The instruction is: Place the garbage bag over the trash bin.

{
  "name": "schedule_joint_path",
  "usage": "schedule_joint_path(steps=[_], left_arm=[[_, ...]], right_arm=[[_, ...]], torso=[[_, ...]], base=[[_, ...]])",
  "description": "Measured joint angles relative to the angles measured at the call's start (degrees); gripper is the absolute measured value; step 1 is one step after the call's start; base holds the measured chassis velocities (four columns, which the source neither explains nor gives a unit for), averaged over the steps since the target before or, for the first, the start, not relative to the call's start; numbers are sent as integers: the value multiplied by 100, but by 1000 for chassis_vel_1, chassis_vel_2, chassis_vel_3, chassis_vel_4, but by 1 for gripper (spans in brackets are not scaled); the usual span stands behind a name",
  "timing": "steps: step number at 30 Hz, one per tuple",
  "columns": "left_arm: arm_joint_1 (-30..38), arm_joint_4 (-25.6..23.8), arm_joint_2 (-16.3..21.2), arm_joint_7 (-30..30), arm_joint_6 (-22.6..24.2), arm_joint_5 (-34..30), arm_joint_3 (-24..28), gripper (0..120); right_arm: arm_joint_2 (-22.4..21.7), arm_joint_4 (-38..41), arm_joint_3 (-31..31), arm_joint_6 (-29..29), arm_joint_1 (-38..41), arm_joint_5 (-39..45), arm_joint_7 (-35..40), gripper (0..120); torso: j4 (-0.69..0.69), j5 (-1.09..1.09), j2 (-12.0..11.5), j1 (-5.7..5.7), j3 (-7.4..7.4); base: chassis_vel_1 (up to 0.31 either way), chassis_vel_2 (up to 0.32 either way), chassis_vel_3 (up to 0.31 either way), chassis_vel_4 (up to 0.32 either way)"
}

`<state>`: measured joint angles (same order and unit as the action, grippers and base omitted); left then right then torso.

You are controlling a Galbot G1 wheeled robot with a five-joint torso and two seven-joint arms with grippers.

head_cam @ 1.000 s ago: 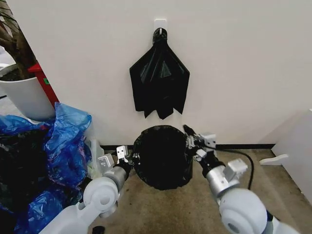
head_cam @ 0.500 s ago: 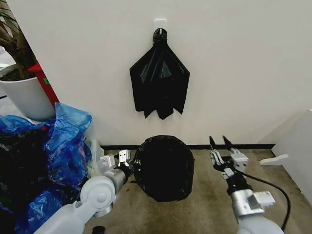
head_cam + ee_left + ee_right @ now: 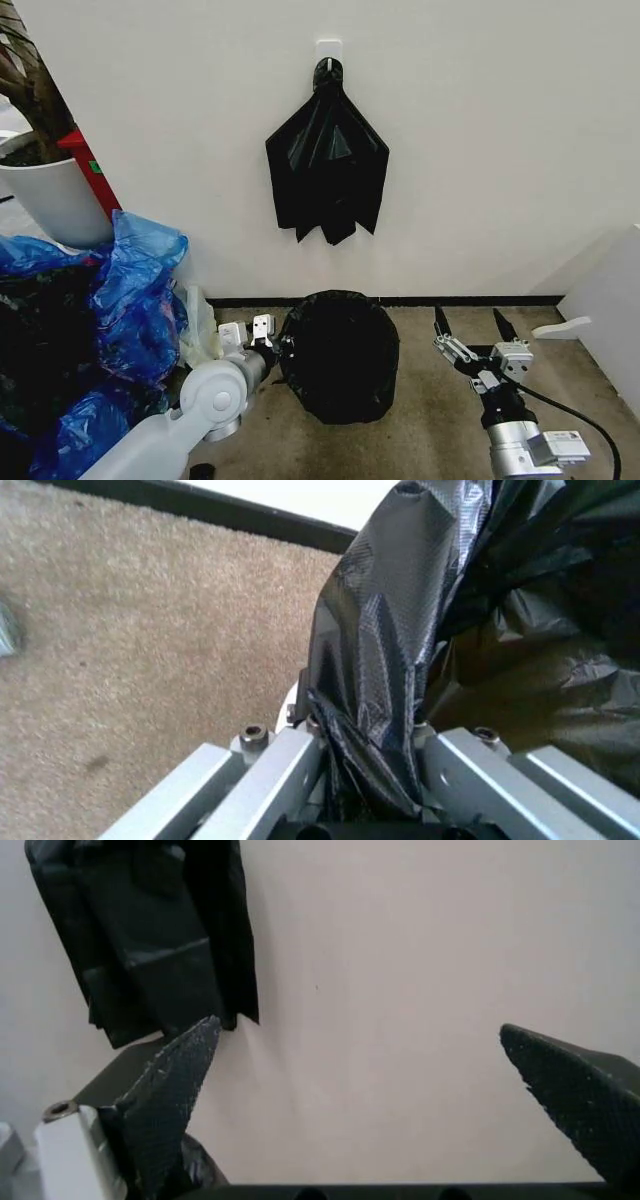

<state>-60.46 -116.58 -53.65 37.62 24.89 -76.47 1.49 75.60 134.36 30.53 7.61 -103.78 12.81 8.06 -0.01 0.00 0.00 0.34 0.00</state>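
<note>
The garbage bag (image 3: 338,355) is draped over the trash bin on the carpeted floor (image 3: 420,440), near the wall. The left end effector (image 3: 272,352) is clamped on a fold of the bag's edge (pinched between its fingers). The right end effector (image 3: 472,330) hovers beside the bag, spread wide, holding nothing. No readable writing shows.

Head view high, downward; wrist views close, sharing garbage bag (image 3: 335,355).
</note>
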Motion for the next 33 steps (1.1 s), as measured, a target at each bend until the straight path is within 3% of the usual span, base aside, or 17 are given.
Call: schedule_joint_path(steps=[29, 33], left_arm=[[14, 691, -629, 254, -13, 706, 520, 1], [8, 707, -659, 251, -20, 766, 539, 12]], right_arm=[[237, 121, -153, 41, -30, -289, 81, 100], [261, 151, -171, 43, -56, -312, 93, 100]], torso=[[0, 2, 1, 0, -1], [-1, 1, 0, 0, 0]], base=[[0, 0, 0, 0], [0, 0, 0, 0]])
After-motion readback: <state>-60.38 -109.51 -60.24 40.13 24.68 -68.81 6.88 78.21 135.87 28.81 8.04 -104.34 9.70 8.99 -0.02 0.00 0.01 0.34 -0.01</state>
